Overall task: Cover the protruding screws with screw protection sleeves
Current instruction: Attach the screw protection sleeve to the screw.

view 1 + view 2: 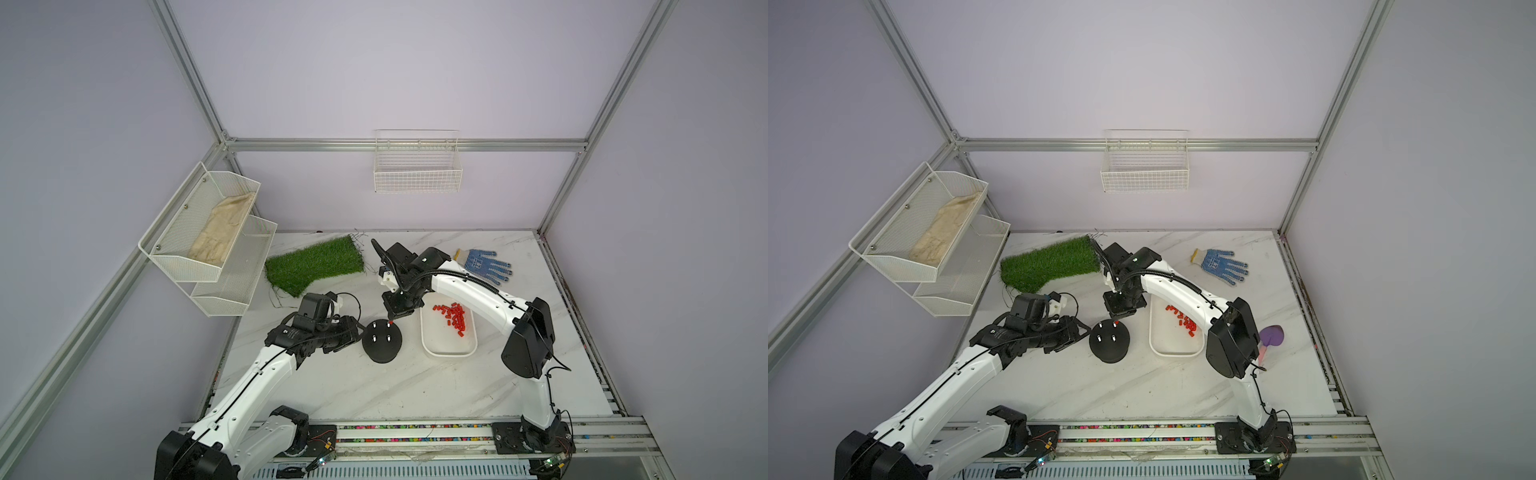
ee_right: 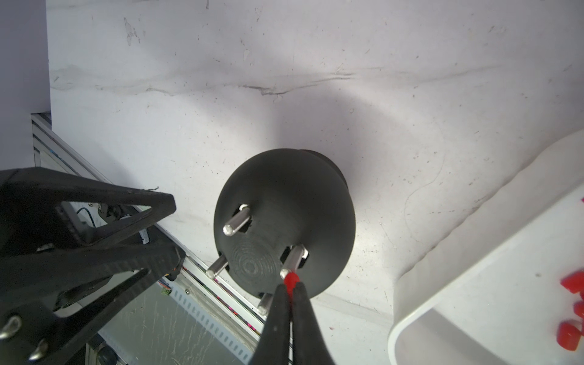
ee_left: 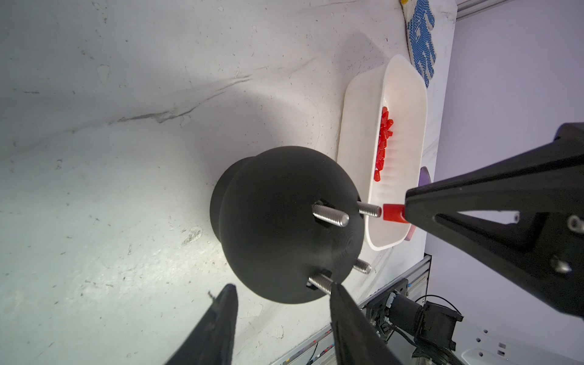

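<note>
Red sleeve (image 3: 392, 213), pinched by right end effector (image 3: 407, 212), sits at silvery threaded screw (image 3: 368, 209) tip.

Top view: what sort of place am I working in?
Probably a robot test cell rather than a real workshop: an aluminium frame with plain walls, a marble-look table, and staged props like a grass mat and a work glove.

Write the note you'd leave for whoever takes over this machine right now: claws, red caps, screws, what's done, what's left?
Left gripper: open, beside the black base, holding nothing.
Right gripper: shut on one red sleeve, held at the tip of a screw, not pushed on.
Spare sleeves: in the white tray next to the base.
Done: nothing yet; all four screws are bare.
Left: seat this sleeve, then cap the other three.
</note>
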Controlling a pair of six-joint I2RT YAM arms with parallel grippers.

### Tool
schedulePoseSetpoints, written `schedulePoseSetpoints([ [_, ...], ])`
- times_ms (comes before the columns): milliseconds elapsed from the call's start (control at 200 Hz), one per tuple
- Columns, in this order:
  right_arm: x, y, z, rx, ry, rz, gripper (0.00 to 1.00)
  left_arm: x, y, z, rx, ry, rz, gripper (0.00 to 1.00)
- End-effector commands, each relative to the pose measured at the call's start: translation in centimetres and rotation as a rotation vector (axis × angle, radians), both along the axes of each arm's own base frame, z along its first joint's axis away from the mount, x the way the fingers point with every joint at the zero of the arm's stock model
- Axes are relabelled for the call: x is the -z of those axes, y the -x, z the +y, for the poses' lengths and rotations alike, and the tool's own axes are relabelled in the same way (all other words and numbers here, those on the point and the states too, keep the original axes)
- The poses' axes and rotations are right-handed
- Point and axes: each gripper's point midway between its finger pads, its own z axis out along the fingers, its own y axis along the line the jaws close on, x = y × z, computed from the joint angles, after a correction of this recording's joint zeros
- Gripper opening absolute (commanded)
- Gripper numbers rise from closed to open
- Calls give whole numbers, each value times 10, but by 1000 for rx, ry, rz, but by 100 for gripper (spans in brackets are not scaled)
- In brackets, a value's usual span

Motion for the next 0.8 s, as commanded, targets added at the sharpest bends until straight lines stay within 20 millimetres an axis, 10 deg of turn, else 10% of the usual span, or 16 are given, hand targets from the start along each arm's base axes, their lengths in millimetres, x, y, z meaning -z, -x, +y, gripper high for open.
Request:
schedulePoseSetpoints([
  [0,-12,2,4,-11,-36,-26,8,4,1,-1,0,18,-6,49],
  [795,-1,4,6,-24,-27,-6,8,6,1,0,-3,16,-4,49],
])
